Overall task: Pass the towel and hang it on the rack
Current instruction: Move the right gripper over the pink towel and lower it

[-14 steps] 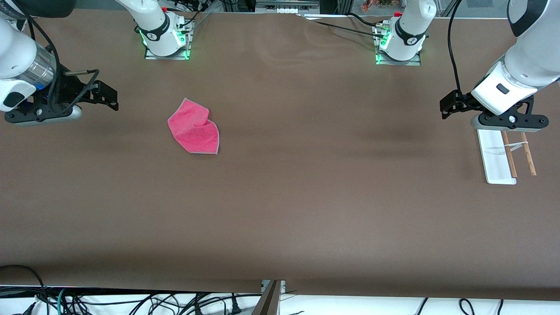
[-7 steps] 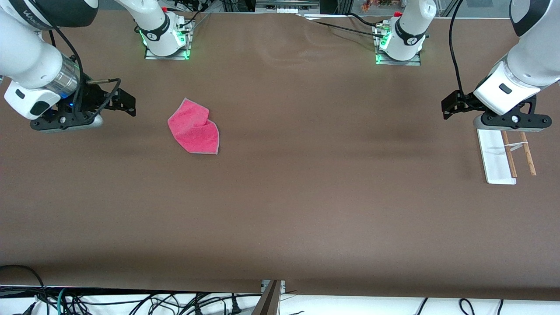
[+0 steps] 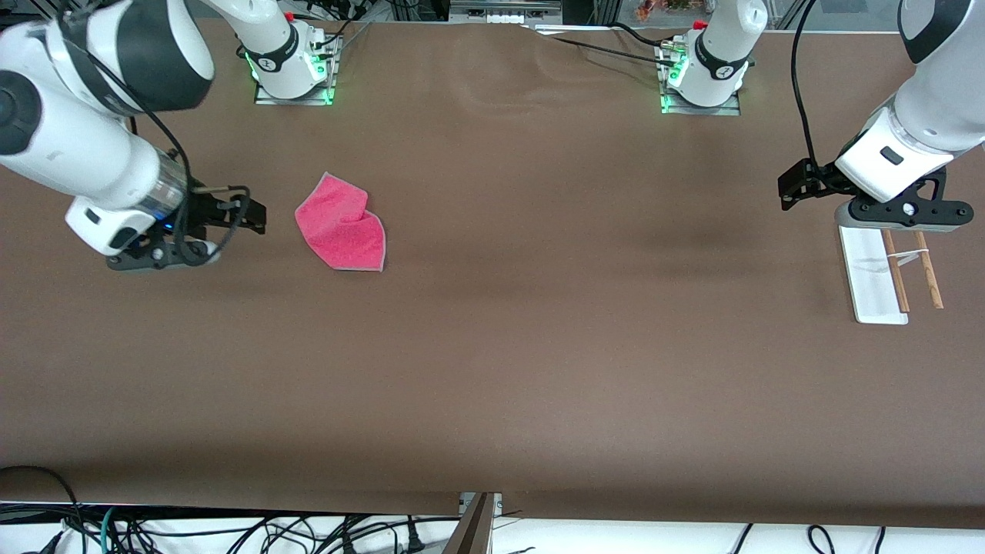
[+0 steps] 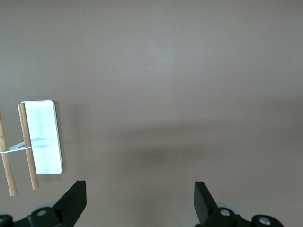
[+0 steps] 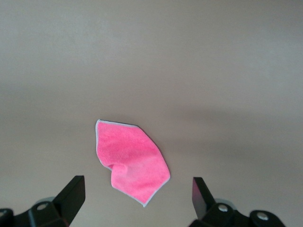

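The pink-red towel (image 3: 342, 225) lies folded and crumpled on the brown table, toward the right arm's end; it also shows in the right wrist view (image 5: 131, 161). My right gripper (image 3: 250, 215) is open and empty, high over the table just beside the towel. The rack (image 3: 893, 269), a white base with two brown rods, lies at the left arm's end; it also shows in the left wrist view (image 4: 33, 144). My left gripper (image 3: 793, 187) is open and empty, over the table beside the rack's end that is farther from the front camera.
The two arm bases (image 3: 292, 73) (image 3: 702, 81) stand at the table's edge farthest from the front camera. Cables (image 3: 231, 535) hang below the table's near edge.
My right arm has swung toward the towel, its gripper now close beside it. The left gripper has barely shifted. The towel and rack have not moved.
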You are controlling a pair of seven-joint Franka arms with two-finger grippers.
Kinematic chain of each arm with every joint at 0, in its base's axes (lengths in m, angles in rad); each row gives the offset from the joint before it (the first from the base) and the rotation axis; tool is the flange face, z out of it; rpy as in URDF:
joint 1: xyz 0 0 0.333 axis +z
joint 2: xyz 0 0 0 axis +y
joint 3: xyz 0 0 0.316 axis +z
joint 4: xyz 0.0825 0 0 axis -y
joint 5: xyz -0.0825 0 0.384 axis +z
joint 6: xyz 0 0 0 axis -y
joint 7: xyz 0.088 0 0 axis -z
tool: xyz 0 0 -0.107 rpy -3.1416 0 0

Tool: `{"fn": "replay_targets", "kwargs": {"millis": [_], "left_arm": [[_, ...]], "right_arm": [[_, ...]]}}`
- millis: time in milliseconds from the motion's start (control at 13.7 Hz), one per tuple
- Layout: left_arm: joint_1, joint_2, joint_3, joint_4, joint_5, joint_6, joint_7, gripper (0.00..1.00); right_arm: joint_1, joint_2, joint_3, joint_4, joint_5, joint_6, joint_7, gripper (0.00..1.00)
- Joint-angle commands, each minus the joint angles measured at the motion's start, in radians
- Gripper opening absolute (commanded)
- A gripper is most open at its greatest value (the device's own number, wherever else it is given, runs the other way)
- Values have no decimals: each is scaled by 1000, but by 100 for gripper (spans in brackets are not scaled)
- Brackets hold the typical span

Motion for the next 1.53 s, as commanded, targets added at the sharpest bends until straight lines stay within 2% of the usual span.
{"fn": "replay_targets", "kwargs": {"millis": [0,146,657,1314,1387,1460], "left_arm": [[2,14,1,29,1,-13,-10,100],[2,14,1,29,1,-12,-11,100],[2,15,1,29,1,-9,-11,100],[4,15,1,29,1,-9,-11,100],[2,15,1,29,1,-9,-11,100],[2,15,1,29,1,-9,-11,100]], "right_arm": [[34,77,0,2,3,65,50,100],[69,132,0,-20,9,143,65,100],[179,321,0,-213,6,575,200,100],[218,315,7,-431,15,767,283,99],[218,309,7,-446,15,778,283,95],[219,304,9,-451,15,775,283,86]]}}
